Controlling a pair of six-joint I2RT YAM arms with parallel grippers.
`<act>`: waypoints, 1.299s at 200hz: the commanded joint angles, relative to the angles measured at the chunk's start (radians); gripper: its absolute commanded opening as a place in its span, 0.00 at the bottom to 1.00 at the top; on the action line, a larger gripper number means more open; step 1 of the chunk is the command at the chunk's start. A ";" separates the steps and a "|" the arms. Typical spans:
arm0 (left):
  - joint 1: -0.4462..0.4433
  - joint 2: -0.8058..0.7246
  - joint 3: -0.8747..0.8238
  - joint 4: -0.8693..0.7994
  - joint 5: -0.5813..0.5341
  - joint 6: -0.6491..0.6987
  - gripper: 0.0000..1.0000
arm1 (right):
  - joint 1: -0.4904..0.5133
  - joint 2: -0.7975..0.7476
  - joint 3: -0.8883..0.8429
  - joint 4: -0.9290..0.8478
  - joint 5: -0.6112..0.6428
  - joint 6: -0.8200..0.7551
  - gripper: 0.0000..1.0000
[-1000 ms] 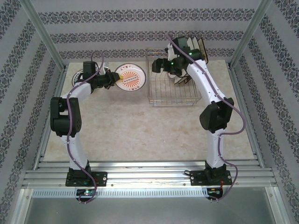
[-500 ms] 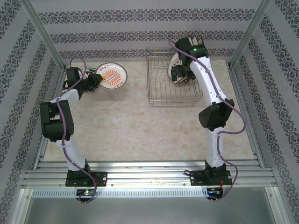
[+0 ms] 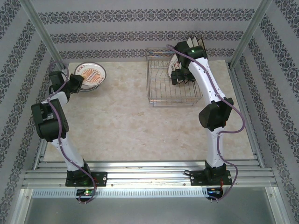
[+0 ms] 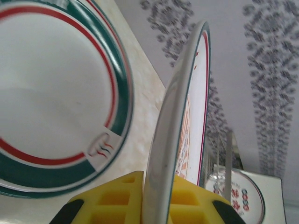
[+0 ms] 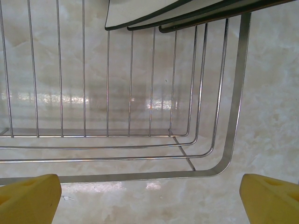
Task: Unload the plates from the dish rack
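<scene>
1. Left gripper (image 4: 156,201) is clenched on the rim of a plate (image 4: 187,116), with a yellow finger (image 4: 110,200) on either side. The wrist view shows the plate edge-on.
2. Overhead, the left gripper (image 3: 76,83) is at the far-left corner of the table (image 3: 140,126). The arm is reaching forward, with the elbow by the left wall and the forearm angled toward the back. The held plate (image 3: 89,73) shows an orange print on its face.
3. A second plate (image 4: 51,93), white with a green and red band, lies just beside the held one. Can't tell if they touch.
4. Right gripper (image 5: 149,198) is released, with a yellow tip in each bottom corner of the wrist view and nothing between them.
5. Right arm is stretched forward, and the wrist is bent down over the rack (image 3: 161,88). Its gripper (image 3: 179,77) is at the rack's right side.
6. Below the right gripper are the rack (image 5: 229,116) frame and wires. The racked plates (image 5: 140,11) have dark rims and are cut off at the top of the view.
7. Overhead, the racked plates (image 3: 196,44) are partly hidden by the right arm, so no count.
8. A far plate (image 4: 240,198) in the left wrist view is blurred and cut off, with coloured marks.
</scene>
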 commanded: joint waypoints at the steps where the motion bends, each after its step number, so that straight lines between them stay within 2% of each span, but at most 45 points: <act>1: 0.017 0.031 0.001 0.095 -0.058 -0.041 0.00 | -0.007 0.035 0.052 -0.027 -0.013 -0.013 0.98; 62: 0.022 0.129 0.057 0.097 -0.127 -0.046 0.00 | -0.005 0.092 0.118 -0.044 -0.047 -0.015 0.98; 116: 0.023 0.217 0.124 0.143 -0.145 -0.059 0.00 | -0.003 0.132 0.149 -0.049 -0.067 -0.013 0.98; 148: 0.023 0.251 0.164 0.118 -0.140 -0.062 0.00 | -0.004 0.138 0.150 -0.046 -0.070 -0.013 0.98; 175: 0.023 0.245 0.172 0.060 -0.154 -0.014 0.00 | -0.006 0.145 0.160 -0.046 -0.074 -0.012 0.98; 230: 0.022 0.218 0.184 -0.084 -0.194 0.074 0.22 | -0.004 0.166 0.189 -0.054 -0.094 -0.011 0.98; 260: 0.017 0.196 0.198 -0.168 -0.238 0.135 0.25 | -0.002 0.162 0.189 -0.057 -0.093 -0.012 0.98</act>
